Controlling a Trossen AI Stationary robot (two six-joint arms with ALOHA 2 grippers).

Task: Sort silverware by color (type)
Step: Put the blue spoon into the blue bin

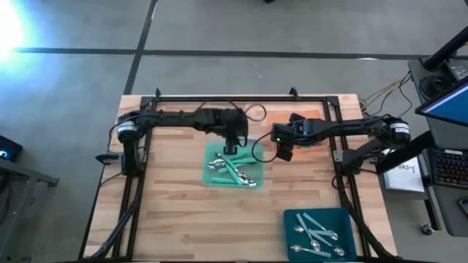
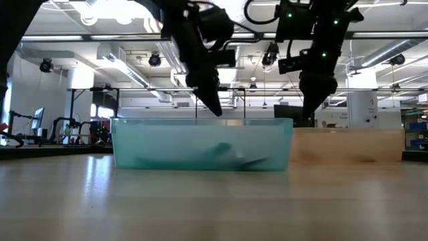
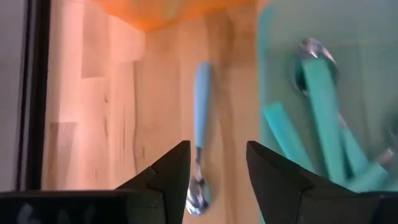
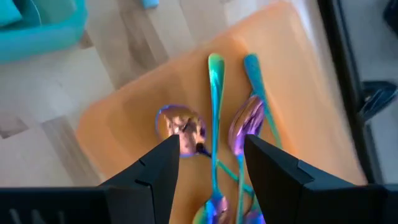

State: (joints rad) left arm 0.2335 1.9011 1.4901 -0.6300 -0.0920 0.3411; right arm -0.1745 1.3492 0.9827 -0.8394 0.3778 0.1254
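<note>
Worktop (image 1: pixel 175 219) of pale wood fills the high view, with a green tray (image 1: pixel 212 177) at its middle holding teal-handled spoons (image 1: pixel 235 172). The left tool (image 1: pixel 232 148) hangs at that tray's far edge; the right tool (image 1: pixel 284 152) sits just beside it, over an orange tray (image 1: pixel 311 117). A dark teal tray (image 1: pixel 344 219) near the front right corner carries silver spoons (image 1: pixel 316 235).

Low view: the right tool hangs above the orange tray and the left tool above the translucent green tray (image 2: pixel 200 144), neither touching it; spoon shapes inside are blurred.

Left wrist view: the left tool (image 3: pixel 217 165) is released, its fingers (image 3: pixel 177 171) apart and empty. Between them, on bare wood, lies a light blue-handled spoon (image 3: pixel 200 124) with a silver bowl, between the orange tray (image 3: pixel 168 11) and the green tray (image 3: pixel 273 74).

Right wrist view: the right tool (image 4: pixel 211 155) is likewise spread and empty, over the orange tray (image 4: pixel 124 118), where iridescent purple spoons (image 4: pixel 214 93) lie together.
</note>
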